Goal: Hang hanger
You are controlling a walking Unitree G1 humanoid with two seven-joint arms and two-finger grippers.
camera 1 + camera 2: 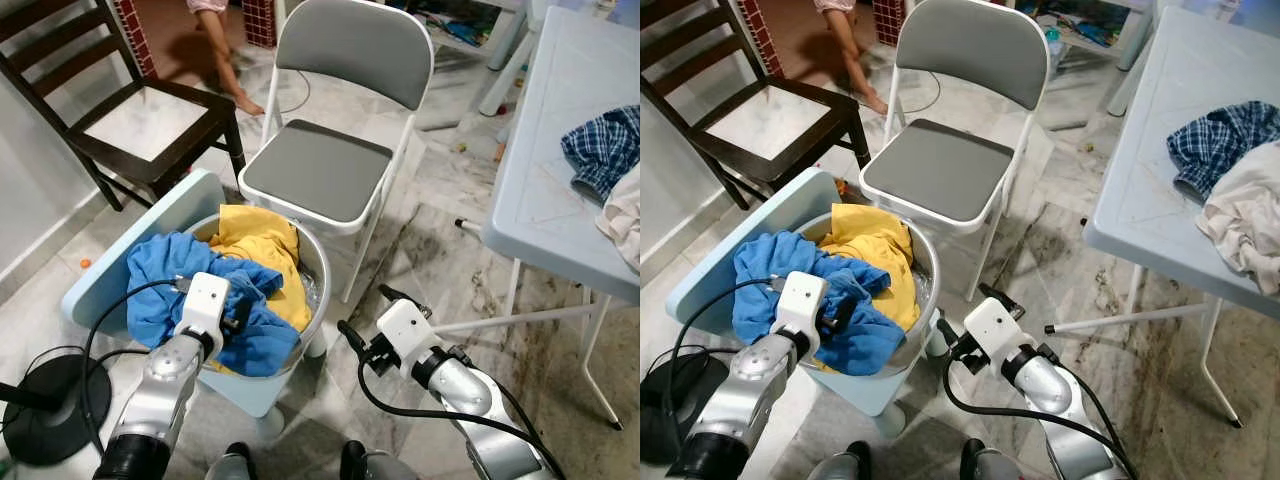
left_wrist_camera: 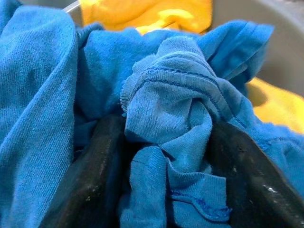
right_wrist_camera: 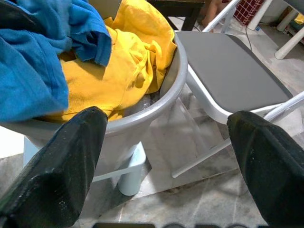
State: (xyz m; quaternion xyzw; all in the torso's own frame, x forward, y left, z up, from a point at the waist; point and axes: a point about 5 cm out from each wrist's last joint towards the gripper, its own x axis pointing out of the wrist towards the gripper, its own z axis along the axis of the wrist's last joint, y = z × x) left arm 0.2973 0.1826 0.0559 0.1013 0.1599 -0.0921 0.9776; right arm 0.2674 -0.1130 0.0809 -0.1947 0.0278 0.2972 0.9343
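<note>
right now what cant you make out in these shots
- Basket contents under the blue garment and yellow garment: covered by them.
- Left pincer fingertips: buried in blue cloth, left wrist view.
- Person: cut off by the top edge.
- Checked cloth on the table: cut by the right edge.

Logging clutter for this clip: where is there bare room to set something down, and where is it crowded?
Free: the grey folding chair seat, the dark wooden chair seat, and the blue table left of the plaid cloth. Crowded: the basin, heaped with blue cloth and yellow cloth, where the left gripper grips the blue.
</note>
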